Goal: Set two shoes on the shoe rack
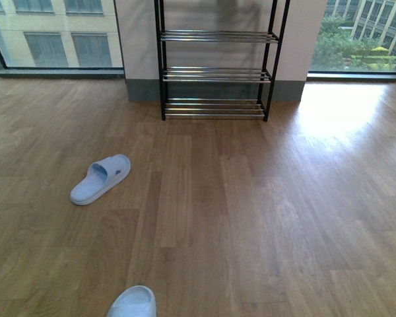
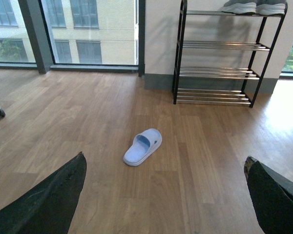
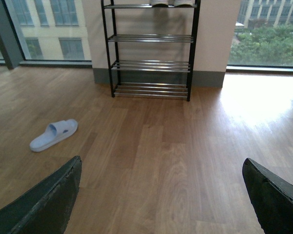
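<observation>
The shoe rack (image 1: 215, 72) stands at the far end of the floor (image 1: 251, 218), against the wall (image 1: 135, 39), with one window (image 1: 53, 33) to its left and another window (image 1: 363, 33) to its right. The two sneakers (image 2: 254, 6) sit side by side on the top tier of the rack. One slide (image 1: 100, 179) lies on the floor before the rack and to its left, well apart from it, and a second slide (image 1: 132, 303) lies nearer to the robot, cut off by the near edge of the front view.
</observation>
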